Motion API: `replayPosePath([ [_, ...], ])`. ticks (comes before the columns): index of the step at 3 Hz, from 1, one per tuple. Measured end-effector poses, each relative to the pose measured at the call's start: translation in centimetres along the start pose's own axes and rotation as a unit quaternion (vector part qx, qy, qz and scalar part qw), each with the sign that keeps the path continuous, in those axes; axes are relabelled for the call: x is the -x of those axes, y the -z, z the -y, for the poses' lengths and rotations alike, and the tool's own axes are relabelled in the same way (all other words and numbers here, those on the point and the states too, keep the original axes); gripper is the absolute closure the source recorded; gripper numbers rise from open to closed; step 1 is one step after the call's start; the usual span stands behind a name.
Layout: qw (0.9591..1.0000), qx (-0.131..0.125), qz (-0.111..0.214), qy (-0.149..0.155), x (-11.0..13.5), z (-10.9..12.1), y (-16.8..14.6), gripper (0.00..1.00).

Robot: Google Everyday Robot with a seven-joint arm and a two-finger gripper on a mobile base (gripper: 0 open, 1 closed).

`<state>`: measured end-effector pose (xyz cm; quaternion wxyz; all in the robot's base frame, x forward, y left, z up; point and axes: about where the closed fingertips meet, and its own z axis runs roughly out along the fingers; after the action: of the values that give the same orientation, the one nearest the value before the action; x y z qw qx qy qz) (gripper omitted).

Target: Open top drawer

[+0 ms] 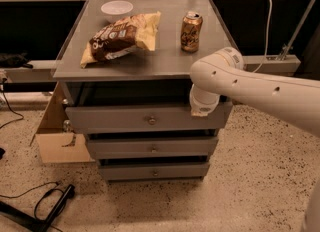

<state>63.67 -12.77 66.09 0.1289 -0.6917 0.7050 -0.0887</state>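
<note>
While the gripper [203,107], open or closed I cannot tell, sits at the top drawer's [110,118] right edge, this stiff, probably weighty drawer seems to offer only its small central knob [151,121].

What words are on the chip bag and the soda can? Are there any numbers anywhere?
On the chip bag: white lettering, too blurred to read.
On the can: print, too blurred to read.
On the top drawer and the gripper at its upper right edge: none.
</note>
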Motion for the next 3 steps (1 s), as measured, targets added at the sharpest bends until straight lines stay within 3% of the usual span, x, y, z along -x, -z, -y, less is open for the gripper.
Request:
replayPosePath([
  [3,1.0,0.0,0.0,0.0,0.22,0.98,0.62,1.0],
])
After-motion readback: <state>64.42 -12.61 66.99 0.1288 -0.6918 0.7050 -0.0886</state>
